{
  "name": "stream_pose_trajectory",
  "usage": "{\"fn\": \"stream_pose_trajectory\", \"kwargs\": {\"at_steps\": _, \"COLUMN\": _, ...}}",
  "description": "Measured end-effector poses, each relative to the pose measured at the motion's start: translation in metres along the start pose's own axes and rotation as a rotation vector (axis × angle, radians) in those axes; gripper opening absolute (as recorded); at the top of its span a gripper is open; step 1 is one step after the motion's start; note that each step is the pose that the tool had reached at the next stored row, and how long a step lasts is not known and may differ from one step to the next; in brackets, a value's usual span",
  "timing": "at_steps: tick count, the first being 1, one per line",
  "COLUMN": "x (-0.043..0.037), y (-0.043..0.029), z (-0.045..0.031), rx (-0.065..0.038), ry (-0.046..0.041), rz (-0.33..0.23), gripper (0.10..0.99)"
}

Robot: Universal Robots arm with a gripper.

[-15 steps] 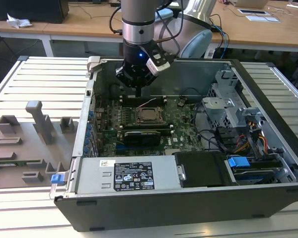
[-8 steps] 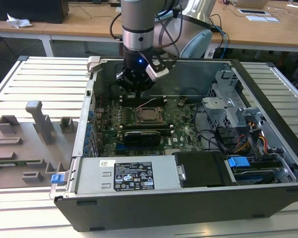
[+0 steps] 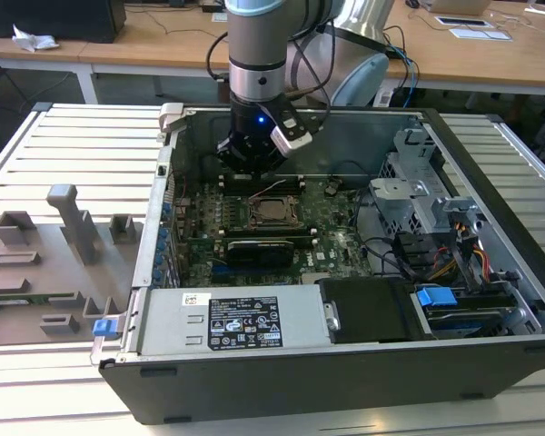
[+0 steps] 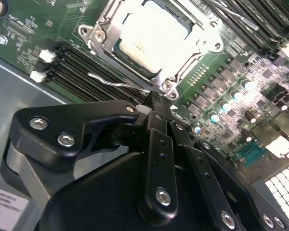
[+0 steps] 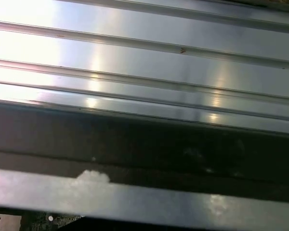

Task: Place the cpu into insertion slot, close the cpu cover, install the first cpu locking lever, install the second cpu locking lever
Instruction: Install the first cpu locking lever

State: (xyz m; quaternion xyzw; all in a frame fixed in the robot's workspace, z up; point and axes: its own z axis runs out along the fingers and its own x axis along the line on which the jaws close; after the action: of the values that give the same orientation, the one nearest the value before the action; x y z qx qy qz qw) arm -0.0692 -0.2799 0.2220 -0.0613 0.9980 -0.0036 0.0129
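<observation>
While cpu [image 4: 151, 33] sits under closed cpu cover [image 4: 192, 62], hand [image 4: 156, 103] pinched shut beside locking lever [image 4: 111, 79], RAM slots [image 4: 70, 72] adj.

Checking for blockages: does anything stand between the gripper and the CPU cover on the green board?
Nothing visible does. In the second wrist view the gripper sits right at a corner of the cover. A thin wire lever lies beside the cover, not across the gap.

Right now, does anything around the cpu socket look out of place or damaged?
One locking lever juts out sideways from the cpu cover over the black slots, apparently unlatched, close to the gripper. Nothing looks damaged.
</observation>
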Motion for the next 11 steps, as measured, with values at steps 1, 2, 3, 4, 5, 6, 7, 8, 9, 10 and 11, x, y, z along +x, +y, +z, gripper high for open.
{"fn": "stream_pose_trajectory", "kwargs": {"at_steps": 1, "x": -0.0020, "y": 0.0001, "z": 0.0003, "rx": 0.000, "ry": 0.0002, "rz": 0.000, "gripper": 0.106}}
{"fn": "stream_pose_trajectory", "kwargs": {"at_steps": 2, "x": -0.0029, "y": 0.0001, "z": 0.0005, "rx": 0.000, "ry": 0.0002, "rz": 0.000, "gripper": 0.106}}
{"fn": "stream_pose_trajectory", "kwargs": {"at_steps": 3, "x": -0.0035, "y": -0.0001, "z": 0.0006, "rx": 0.000, "ry": 0.0003, "rz": 0.000, "gripper": 0.106}}
{"fn": "stream_pose_trajectory", "kwargs": {"at_steps": 4, "x": -0.0035, "y": -0.0001, "z": 0.0006, "rx": 0.000, "ry": 0.0003, "rz": 0.000, "gripper": 0.106}}
{"fn": "stream_pose_trajectory", "kwargs": {"at_steps": 5, "x": -0.0036, "y": 0.0000, "z": 0.0006, "rx": 0.000, "ry": 0.0003, "rz": 0.000, "gripper": 0.106}}
{"fn": "stream_pose_trajectory", "kwargs": {"at_steps": 6, "x": -0.0036, "y": 0.0000, "z": 0.0006, "rx": 0.000, "ry": 0.0003, "rz": 0.000, "gripper": 0.106}}
{"fn": "stream_pose_trajectory", "kwargs": {"at_steps": 7, "x": -0.0037, "y": 0.0000, "z": 0.0006, "rx": 0.000, "ry": 0.0003, "rz": 0.000, "gripper": 0.106}}
{"fn": "stream_pose_trajectory", "kwargs": {"at_steps": 8, "x": -0.0037, "y": 0.0000, "z": 0.0006, "rx": 0.000, "ry": 0.0003, "rz": 0.000, "gripper": 0.106}}
{"fn": "stream_pose_trajectory", "kwargs": {"at_steps": 9, "x": -0.0037, "y": 0.0000, "z": 0.0007, "rx": 0.000, "ry": 0.0003, "rz": 0.000, "gripper": 0.106}}
{"fn": "stream_pose_trajectory", "kwargs": {"at_steps": 10, "x": -0.0037, "y": 0.0000, "z": 0.0007, "rx": 0.000, "ry": 0.0004, "rz": 0.006, "gripper": 0.106}}
{"fn": "stream_pose_trajectory", "kwargs": {"at_steps": 11, "x": -0.0038, "y": 0.0000, "z": 0.0008, "rx": 0.001, "ry": 0.0004, "rz": 0.018, "gripper": 0.106}}
